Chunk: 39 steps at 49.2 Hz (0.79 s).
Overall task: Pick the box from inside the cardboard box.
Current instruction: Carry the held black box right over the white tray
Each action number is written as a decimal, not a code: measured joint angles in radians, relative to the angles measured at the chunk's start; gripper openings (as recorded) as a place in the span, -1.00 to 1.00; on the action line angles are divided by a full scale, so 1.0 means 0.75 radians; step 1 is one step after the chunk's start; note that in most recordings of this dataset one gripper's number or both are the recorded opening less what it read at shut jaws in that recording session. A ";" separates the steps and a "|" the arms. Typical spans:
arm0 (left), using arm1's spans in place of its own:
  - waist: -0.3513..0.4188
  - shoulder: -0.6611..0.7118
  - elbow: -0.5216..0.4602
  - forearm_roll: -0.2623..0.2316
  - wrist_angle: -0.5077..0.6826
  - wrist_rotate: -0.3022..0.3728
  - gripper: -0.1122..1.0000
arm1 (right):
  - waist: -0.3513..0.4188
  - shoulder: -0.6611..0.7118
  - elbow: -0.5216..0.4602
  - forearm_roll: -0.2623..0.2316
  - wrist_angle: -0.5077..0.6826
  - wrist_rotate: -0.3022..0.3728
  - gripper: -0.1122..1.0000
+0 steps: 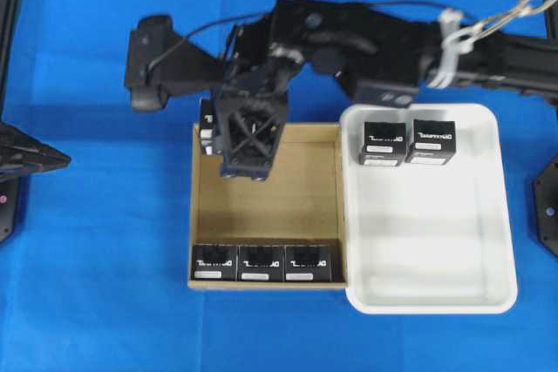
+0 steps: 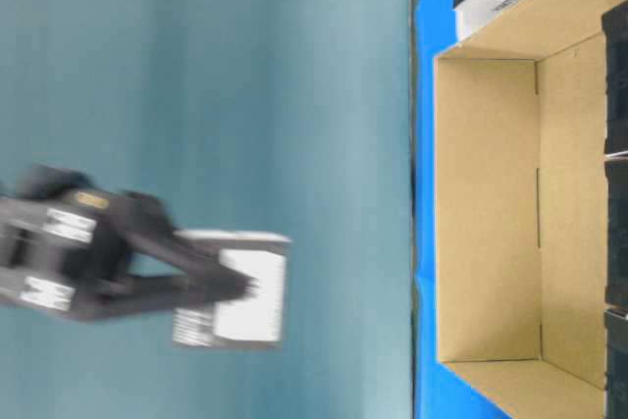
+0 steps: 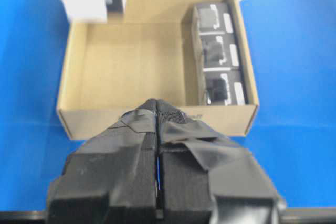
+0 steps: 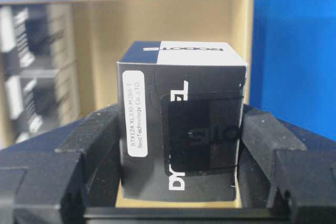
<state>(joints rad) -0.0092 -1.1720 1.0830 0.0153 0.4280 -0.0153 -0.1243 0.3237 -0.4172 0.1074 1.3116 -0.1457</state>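
**Right gripper holding 1 black box above the cardboard box**

A blue cloth [image 1: 96,302] covers the work surface, with a pale teal backdrop [image 2: 196,95] behind it. The cardboard box [image 1: 266,193], a low-walled brown carton, sits at the centre of the cloth and serves as the landmark here. Touching its right wall stands a white plastic tray [image 1: 432,241]; 2 black cartons [image 1: 406,143] sit side by side at the tray's far end. Inside the cardboard box, 3 black cartons [image 1: 261,262] line the near wall in a row, touching one another. The rest of its floor is bare brown board.

The right gripper [image 4: 181,145] reaches across from the right and sits over the far-left corner of the cardboard box. Its 2 padded fingers [image 4: 262,135] press against opposite sides of the box [image 4: 181,129], a black carton with white lettering and a white label strip. In the table-level view this carton hangs clear of the cardboard box, with backdrop visible between them.

The left gripper [image 3: 158,109] points toward the left outer wall of the cardboard box; its taped fingers meet along a single seam, closed on nothing.
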 measured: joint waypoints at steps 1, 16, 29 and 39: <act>0.000 0.000 0.000 -0.002 0.000 0.000 -0.92 | -0.002 -0.008 -0.012 0.004 0.022 0.000 0.31; 0.000 0.000 -0.002 0.000 0.000 0.000 -0.92 | -0.045 -0.117 -0.145 0.016 0.270 0.008 0.31; 0.000 -0.002 -0.004 0.000 0.000 0.000 -0.92 | -0.078 -0.233 -0.139 0.016 0.395 0.037 0.31; -0.002 -0.002 -0.004 0.000 0.000 0.000 -0.92 | -0.106 -0.432 0.051 0.016 0.419 0.108 0.31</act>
<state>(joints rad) -0.0107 -1.1735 1.0799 0.0153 0.4280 -0.0153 -0.2040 0.0000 -0.3789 0.1197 1.6260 -0.0644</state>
